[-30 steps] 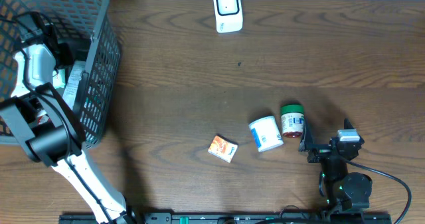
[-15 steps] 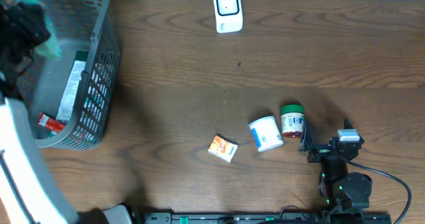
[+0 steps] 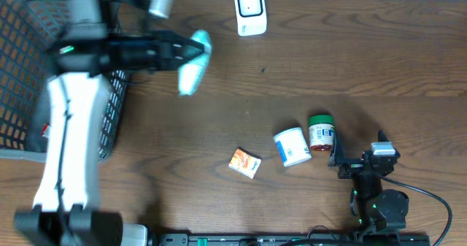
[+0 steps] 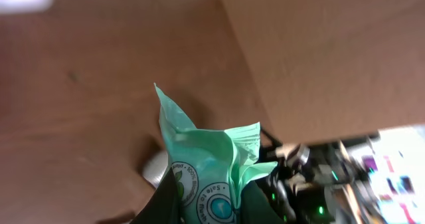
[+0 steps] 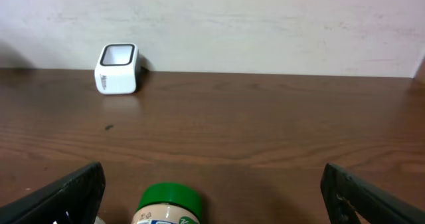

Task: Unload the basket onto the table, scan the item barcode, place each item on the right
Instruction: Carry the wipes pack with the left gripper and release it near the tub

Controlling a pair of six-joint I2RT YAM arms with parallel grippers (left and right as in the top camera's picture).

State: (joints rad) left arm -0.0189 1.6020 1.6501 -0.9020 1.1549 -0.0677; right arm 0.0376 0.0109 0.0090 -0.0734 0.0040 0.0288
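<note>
Green pouch (image 3: 193, 69) is clamped in left gripper (image 3: 191, 51), over the desk (image 3: 328, 71) between basket (image 3: 18, 85) and scanner (image 3: 249, 11). Barcode side should be flattened and squared to scanner. Right gripper (image 3: 337, 160): spread wide, empty.

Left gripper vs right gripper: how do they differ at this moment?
The left gripper is shut on a mint-green packet; the right gripper is open, holding nothing. The left gripper is at the far side, between the basket and the white scanner; the right gripper sits at the near edge, just right of the green-lidded jar. Shared: both dark and two-fingered.
</note>
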